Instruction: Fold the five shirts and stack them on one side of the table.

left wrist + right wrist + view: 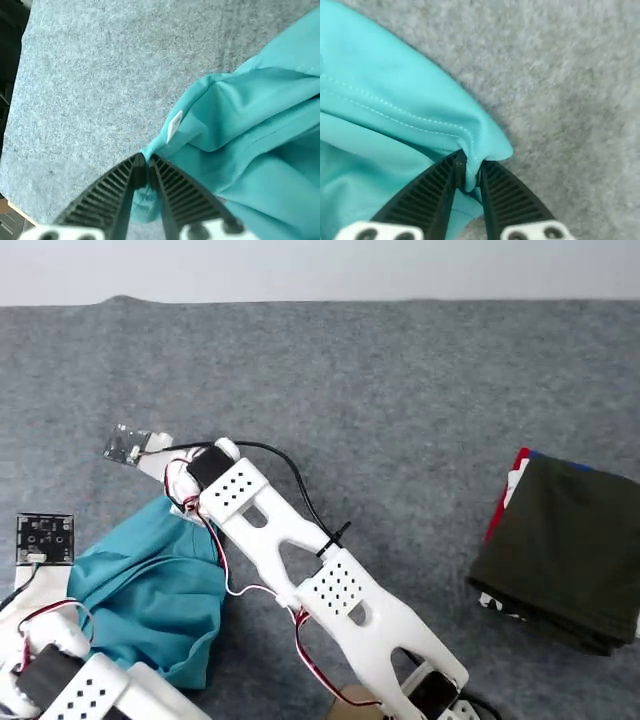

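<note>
A crumpled teal shirt (150, 585) lay bunched at the near left of the grey table (400, 390), well apart from a stack of folded shirts (565, 555) at the right edge, dark olive on top with red, white and blue edges peeking from below. The step in hand looked like the last shirt being opened out for folding. The left gripper (146, 162) had its ribbed jaws closed on a bunched edge of the teal cloth, near a small white label (174, 125). The right gripper (468, 167) was likewise pinched shut on a fold of fabric beside a stitched hem. The next move probably called for drawing the two held points apart and laying the shirt flat without either pinch slipping. The high view gave the stack, the heap's overall shape and the right arm (330, 580) reaching across to the shirt's far edge. The wrist views gave the two pinches close up, which the arms covered from above.
</note>
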Available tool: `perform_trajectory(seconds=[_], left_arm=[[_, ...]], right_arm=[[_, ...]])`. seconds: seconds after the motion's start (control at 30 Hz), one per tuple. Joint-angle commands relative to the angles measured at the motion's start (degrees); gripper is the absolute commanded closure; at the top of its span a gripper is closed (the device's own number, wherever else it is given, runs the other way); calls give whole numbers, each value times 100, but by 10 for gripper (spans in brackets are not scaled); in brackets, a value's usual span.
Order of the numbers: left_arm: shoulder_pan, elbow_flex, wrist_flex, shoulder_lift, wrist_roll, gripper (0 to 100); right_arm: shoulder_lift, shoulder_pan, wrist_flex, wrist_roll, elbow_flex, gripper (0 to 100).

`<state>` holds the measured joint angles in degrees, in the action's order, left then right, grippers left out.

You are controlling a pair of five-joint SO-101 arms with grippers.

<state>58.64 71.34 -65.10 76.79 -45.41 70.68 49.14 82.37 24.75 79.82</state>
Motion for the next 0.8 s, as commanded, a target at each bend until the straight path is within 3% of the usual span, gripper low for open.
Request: perform_trajectory(seconds=[0.0, 0.13, 0.33, 0.53, 0.77], left_arm=[[-9, -189, 554, 70, 0, 995], [-149, -681, 967, 70, 501, 995], [-1029, -1508, 1477, 70, 1301, 995], [-1952, -2211, 2224, 70, 1626, 995], [-2453, -2536, 3789, 26, 1679, 995]], right_arm=[[-444, -418, 110, 114, 738, 987], [-708, -857, 295, 132, 1380, 987], [-1508, -1543, 462, 360, 1662, 987], [-2598, -2158, 426, 378, 1653, 987], [-3521, -2738, 435, 747, 1653, 987]])
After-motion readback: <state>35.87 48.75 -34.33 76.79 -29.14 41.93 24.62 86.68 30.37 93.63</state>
